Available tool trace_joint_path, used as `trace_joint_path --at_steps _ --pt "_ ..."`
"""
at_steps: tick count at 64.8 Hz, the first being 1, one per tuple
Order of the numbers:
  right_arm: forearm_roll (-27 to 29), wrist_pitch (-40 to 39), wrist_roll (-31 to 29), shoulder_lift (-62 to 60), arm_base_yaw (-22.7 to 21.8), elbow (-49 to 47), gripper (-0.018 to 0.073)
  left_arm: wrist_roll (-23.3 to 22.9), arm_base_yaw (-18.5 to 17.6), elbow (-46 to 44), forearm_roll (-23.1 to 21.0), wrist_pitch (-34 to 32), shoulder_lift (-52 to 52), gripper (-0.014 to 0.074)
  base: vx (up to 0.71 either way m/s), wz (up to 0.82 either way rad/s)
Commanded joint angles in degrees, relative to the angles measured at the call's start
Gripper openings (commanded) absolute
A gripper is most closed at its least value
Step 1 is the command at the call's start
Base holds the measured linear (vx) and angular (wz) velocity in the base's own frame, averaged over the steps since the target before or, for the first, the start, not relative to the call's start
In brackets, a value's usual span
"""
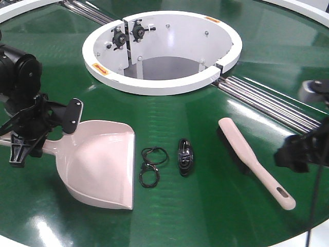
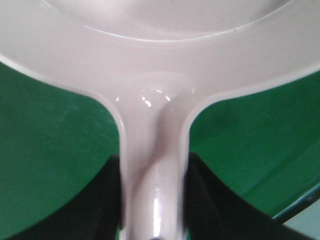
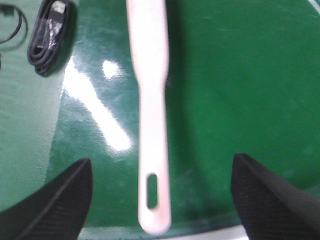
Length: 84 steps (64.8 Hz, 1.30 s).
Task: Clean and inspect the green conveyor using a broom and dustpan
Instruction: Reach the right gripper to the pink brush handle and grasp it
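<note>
The pale pink dustpan (image 1: 100, 164) lies on the green conveyor (image 1: 205, 206) at the left, mouth facing right. My left gripper (image 1: 31, 139) is shut on its handle. In the left wrist view the handle (image 2: 155, 190) runs between the two black fingers (image 2: 90, 210) and widens into the dustpan's pan (image 2: 160, 60). The broom (image 1: 252, 159) lies flat on the belt at the right, its slotted handle end toward the front edge. My right gripper (image 1: 300, 152) hangs open just right of it. In the right wrist view the broom (image 3: 150, 100) sits between the wide-apart fingers (image 3: 60, 200), untouched.
A white ring housing (image 1: 162, 82) stands at the back centre, with steel rods (image 1: 267, 103) running off to the right. A black cable bundle (image 1: 185, 157) and black wire loops (image 1: 150, 167) lie between dustpan and broom. The belt's white rim (image 3: 210, 235) is just beyond the broom's handle end.
</note>
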Motion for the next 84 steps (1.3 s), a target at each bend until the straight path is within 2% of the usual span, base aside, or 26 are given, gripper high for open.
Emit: trace_joint_path --at_steps 1,17,40,52,57,63,67,76,84 --pt "-2.0 -0.6 1.6 3.8 2.4 -4.8 0.0571 0.9 -0.4 -1.6 0.5 2.6 -2.3 -0.0006 0.0 0.0" --pt "-3.1 3.9 1.7 14.8 6.0 -10.7 0.0571 0.9 -0.4 -1.6 0.5 2.6 -2.3 -0.0006 0.0 0.0" --pt "-6.1 3.1 3.2 26.0 6.0 -11.2 0.0568 0.9 -0.4 -1.6 0.5 2.6 -2.3 -0.0006 0.0 0.0" --pt "-6.4 2.8 3.1 29.9 6.0 -11.2 0.0518 0.9 -0.4 -1.6 0.5 2.6 -2.3 -0.0006 0.0 0.0" --pt "-7.6 2.2 3.9 31.2 6.0 -11.2 0.0462 0.9 -0.4 -1.6 0.5 2.6 -2.3 -0.0006 0.0 0.0" --pt "-7.9 1.3 4.9 31.3 6.0 -11.4 0.0349 0.9 -0.4 -1.6 0.5 2.6 -2.3 -0.0006 0.0 0.0" --pt "-7.6 1.8 4.9 31.3 6.0 -12.2 0.026 0.9 -0.4 -1.6 0.5 2.6 -2.3 -0.0006 0.0 0.0" --pt "-7.6 5.4 4.1 31.3 6.0 -15.7 -0.0005 0.9 -0.4 -1.6 0.5 2.6 -2.3 -0.0006 0.0 0.0" --pt "-7.0 8.8 4.8 31.3 6.9 -18.5 -0.0009 0.9 -0.4 -1.6 0.5 2.6 -2.3 -0.0006 0.0 0.0"
